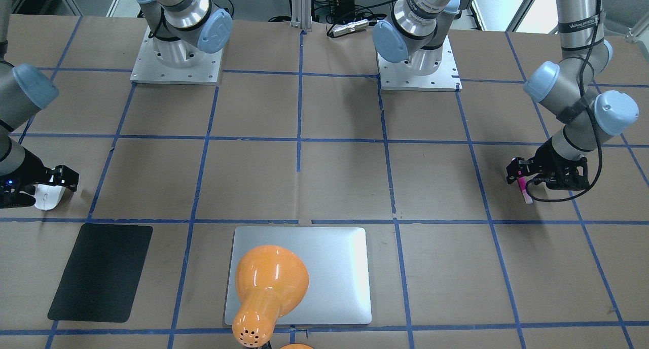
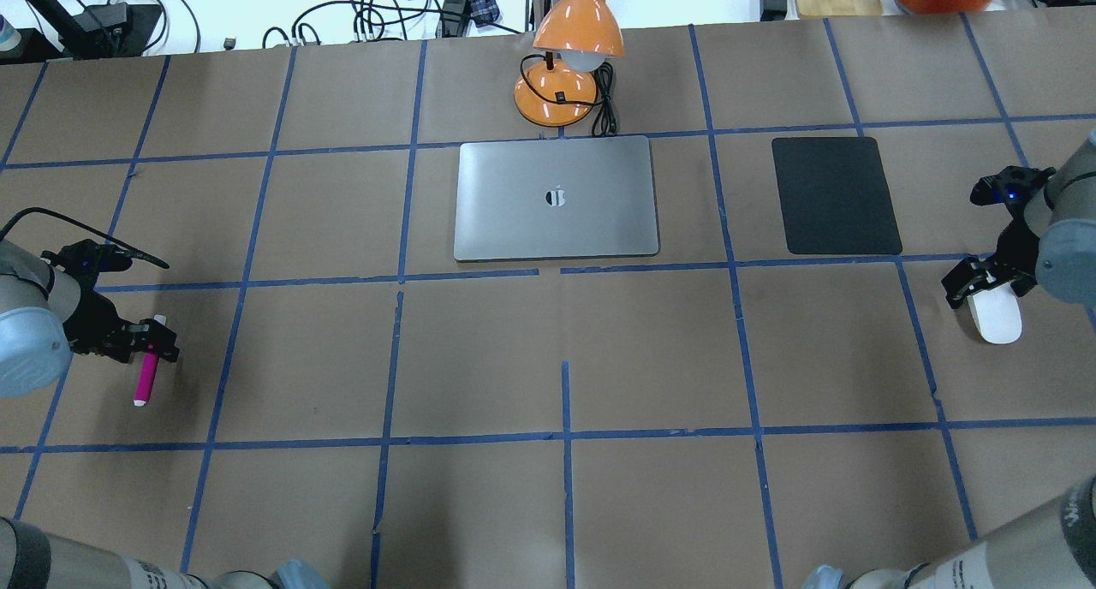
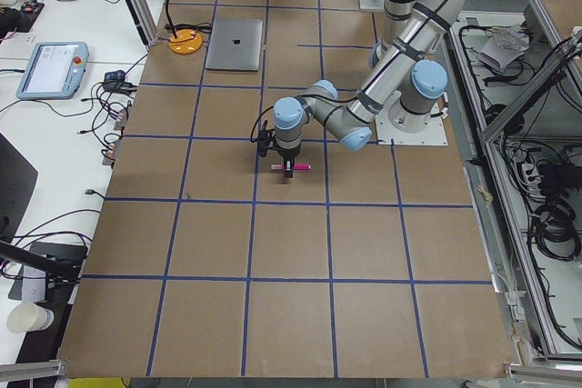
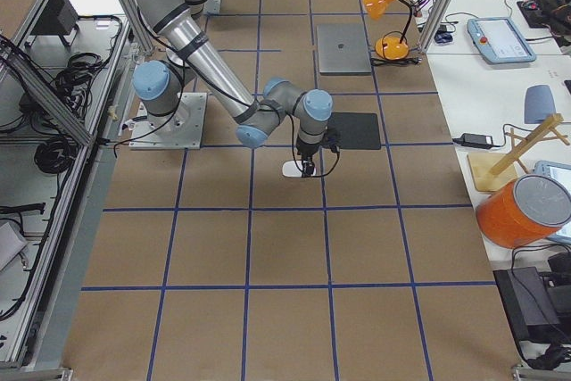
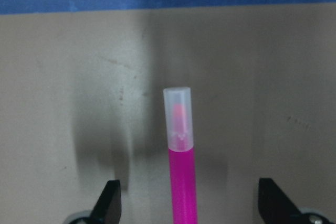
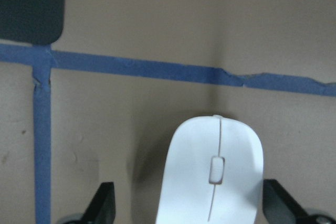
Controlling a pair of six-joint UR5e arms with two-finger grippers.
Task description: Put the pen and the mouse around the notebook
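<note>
The magenta pen (image 2: 146, 378) lies on the brown paper at the table's left side, pale cap (image 5: 178, 116) pointing away from my wrist. My left gripper (image 2: 147, 339) is open, a finger on each side of the pen (image 5: 183, 187) with clear gaps. At the right side the white mouse (image 2: 995, 317) rests on the paper. There my right gripper (image 2: 976, 282) is also open, straddling the mouse (image 6: 212, 177) at its near end. The silver-grey notebook (image 2: 556, 197) lies closed at the far middle, well away from both grippers.
A black mat (image 2: 835, 195) lies right of the notebook, close to my right gripper. An orange desk lamp (image 2: 569, 32) stands behind the notebook, its shade over part of the notebook (image 1: 334, 268) in the front-facing view. Blue tape lines (image 6: 157, 69) grid the paper.
</note>
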